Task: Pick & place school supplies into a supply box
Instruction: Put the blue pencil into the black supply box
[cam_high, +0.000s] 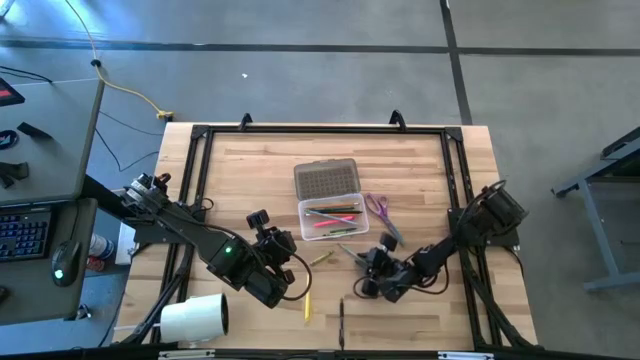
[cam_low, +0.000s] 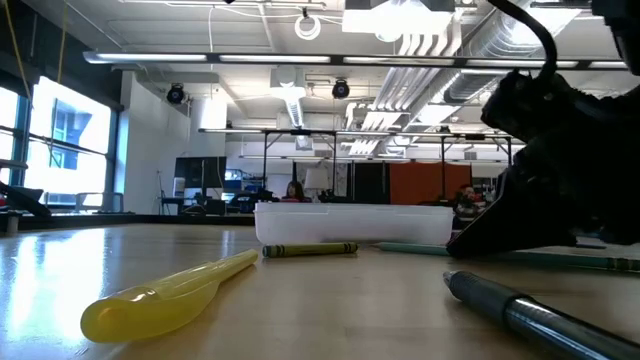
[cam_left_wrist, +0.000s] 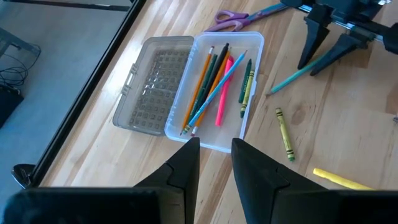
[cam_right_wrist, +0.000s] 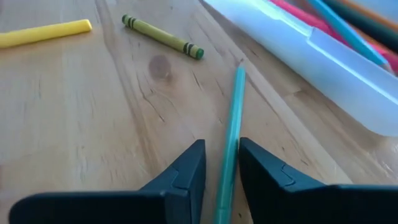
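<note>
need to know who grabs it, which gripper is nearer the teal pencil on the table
Right. The right gripper straddles the teal pencil, fingers either side. The left gripper hangs apart, across the supply box.
</note>
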